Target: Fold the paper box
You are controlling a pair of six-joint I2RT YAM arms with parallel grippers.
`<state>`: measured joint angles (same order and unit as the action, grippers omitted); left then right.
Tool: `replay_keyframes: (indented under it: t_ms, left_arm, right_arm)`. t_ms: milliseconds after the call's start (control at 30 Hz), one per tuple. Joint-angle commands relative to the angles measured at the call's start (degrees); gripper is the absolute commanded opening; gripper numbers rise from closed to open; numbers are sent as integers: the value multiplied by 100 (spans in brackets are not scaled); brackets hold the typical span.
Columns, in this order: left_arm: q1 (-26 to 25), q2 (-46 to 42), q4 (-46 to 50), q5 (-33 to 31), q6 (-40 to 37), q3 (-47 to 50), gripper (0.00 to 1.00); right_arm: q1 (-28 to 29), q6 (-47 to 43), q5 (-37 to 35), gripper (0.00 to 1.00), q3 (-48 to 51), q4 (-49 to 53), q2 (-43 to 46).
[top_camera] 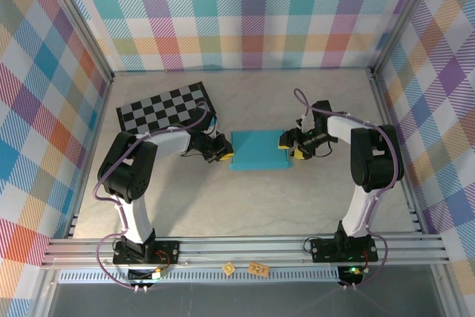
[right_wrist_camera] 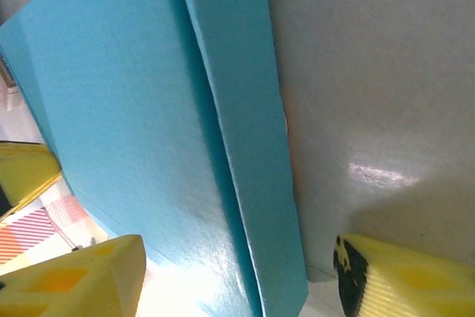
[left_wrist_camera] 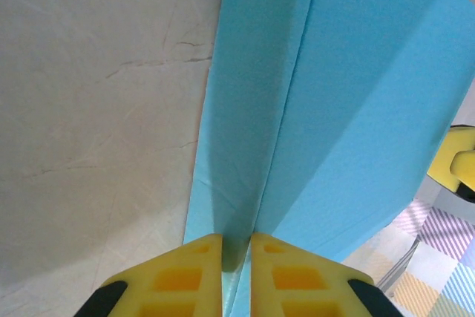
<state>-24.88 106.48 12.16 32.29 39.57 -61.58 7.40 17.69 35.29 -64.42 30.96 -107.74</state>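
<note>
Top external view has the paper box [top_camera: 259, 151] lying near the middle of the table, its longer sides running left to right, with the left gripper [top_camera: 223, 157] at its left end and the right gripper [top_camera: 291, 146] at its right end; the checkered board [top_camera: 167, 108] sits apart, toward the far left corner. Left wrist view now: the yellow fingers [left_wrist_camera: 185, 272] are drawn almost together, and the box's raised fold line runs straight into the thin slot between them, so the card looks pinched there; over to the right wrist view: those jaws stand wide, one finger over the blue panel, the other over bare table, straddling the narrow side flap [right_wrist_camera: 252, 146] and gripping nothing. The step looks like pressing the end walls up. Doing it well likely means closing the right jaws squarely along the crease, not across it; hold the left pinch firm as an anchor; thin card will probably buckle or skid if one side pulls first.
</note>
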Motion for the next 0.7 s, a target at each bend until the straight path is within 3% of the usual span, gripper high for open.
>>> replay_keyframes:
  t_ms: [0,667]
  left_arm:
    - [70,143,190,-220,-30,268,13]
    - [397,206,298,-207,-275,484,8]
  right_arm:
    - [-105,-82,505,70,131,-312,44]
    - [-55,10,1676,73,75,-919,-310]
